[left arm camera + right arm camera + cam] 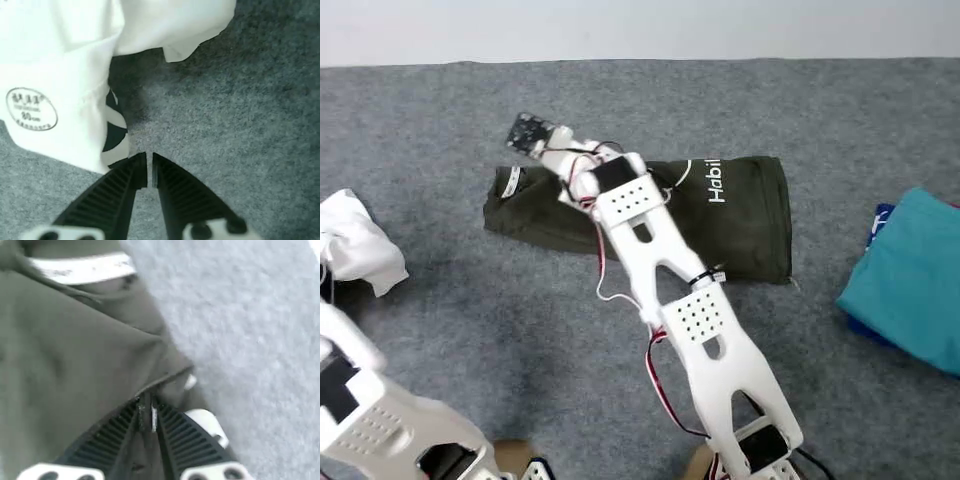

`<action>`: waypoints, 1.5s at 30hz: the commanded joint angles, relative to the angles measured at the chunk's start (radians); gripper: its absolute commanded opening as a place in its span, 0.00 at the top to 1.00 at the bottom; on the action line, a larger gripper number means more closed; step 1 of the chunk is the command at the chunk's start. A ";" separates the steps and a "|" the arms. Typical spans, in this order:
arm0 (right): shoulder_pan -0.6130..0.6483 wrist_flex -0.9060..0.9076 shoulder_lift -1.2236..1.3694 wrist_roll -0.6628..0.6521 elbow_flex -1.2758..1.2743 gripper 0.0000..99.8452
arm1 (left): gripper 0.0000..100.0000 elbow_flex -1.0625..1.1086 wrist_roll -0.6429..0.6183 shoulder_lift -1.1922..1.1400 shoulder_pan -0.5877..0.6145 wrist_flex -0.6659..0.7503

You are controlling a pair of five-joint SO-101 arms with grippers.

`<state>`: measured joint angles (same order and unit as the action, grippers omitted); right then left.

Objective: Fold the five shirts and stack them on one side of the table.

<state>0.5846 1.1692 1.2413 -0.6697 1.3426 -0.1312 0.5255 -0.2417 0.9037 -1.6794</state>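
In the high view the green shirt (740, 215) lies in the middle of the frame on the grey table (820, 110). It is already folded into a long band, with white print on its right half. My right arm (660, 260) comes up from the lower edge and ends over the upper left end of the shirt. A crumpled white shirt (355, 240) is at the left edge, above my left arm (380, 425). At the right edge a teal shirt (915, 275) lies on a blue shirt (880, 225). I judge all of them to be light, soft and limp. They will sag and unfold if I lift them by one point, so a hem or a doubled fold edge is the best place to pinch. In the left wrist view my left gripper (149, 167) has its jaws almost together with nothing between them, over bare table just beside the white shirt, which carries a round stamp (31, 109). In the right wrist view my right gripper (148, 412) has its jaws pressed together, and they appear to clamp a folded edge of the green shirt, near its white neck label (82, 267). The cloth looks matte, so I think it will not slip easily.
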 commanded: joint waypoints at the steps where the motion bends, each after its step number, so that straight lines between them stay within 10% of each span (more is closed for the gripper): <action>1: 0.041 0.031 -0.079 -0.011 0.077 0.99 | 0.97 -0.008 -0.015 0.017 -0.018 0.008; 12: 0.068 0.004 -0.079 0.075 0.078 0.94 | 0.97 -0.024 -0.031 0.097 -0.048 0.000; 26: -0.186 -0.176 0.015 0.075 0.044 0.97 | 0.97 -0.022 -0.034 0.178 -0.192 -0.017; 45: -0.390 0.568 -0.242 0.083 0.339 0.99 | 0.94 -0.008 -0.218 -0.043 -0.884 0.269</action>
<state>0.2486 1.6402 1.1139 -0.6022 1.6249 -0.1312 0.3368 -0.2539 0.0752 -1.4707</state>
